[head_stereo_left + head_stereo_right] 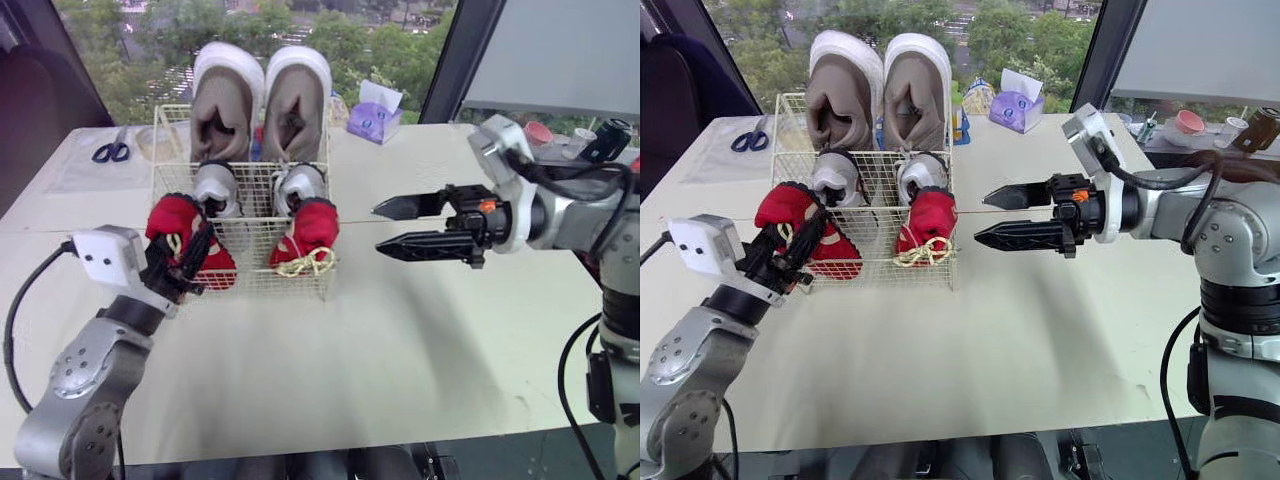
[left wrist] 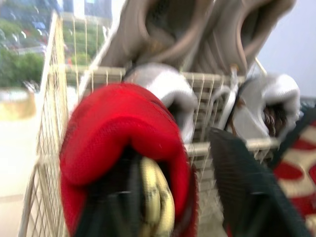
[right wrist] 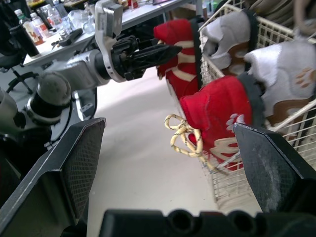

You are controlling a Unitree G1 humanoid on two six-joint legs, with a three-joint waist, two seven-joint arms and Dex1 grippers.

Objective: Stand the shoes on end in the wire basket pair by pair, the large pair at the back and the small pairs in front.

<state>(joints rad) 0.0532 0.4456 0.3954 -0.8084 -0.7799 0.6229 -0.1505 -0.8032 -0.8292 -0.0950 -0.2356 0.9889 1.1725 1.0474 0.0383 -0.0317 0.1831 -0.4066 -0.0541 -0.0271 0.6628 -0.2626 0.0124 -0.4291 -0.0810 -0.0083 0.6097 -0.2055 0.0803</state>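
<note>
A white wire basket (image 1: 250,240) stands at the far side of the pale table (image 1: 400,350). The large pair of grey-beige shoes with white soles (image 1: 228,100) stands on end at its back. The small silver-grey pair (image 1: 217,188) is in front of them, and the small red fabric shoes are nearest.

The left gripper (image 1: 193,258) is opening to release the left red shoe (image 1: 172,222), which tilts at the basket's near left corner; I cannot tell whether it sits fully inside. The left wrist view brings out a yellow lace (image 2: 153,197) between its fingers (image 2: 252,192).

The right red shoe (image 1: 312,225) leans at the near right corner, its yellow laces (image 1: 305,262) hanging over the front.

The right gripper (image 1: 380,227) hovers right of the basket with its fingers apart and nothing between them. Its wrist view sees the left gripper side-on and white paw prints (image 3: 236,120) on the red shoe.

Blue-handled scissors (image 1: 111,152) lie far left and a purple tissue box (image 1: 374,120) far right.
</note>
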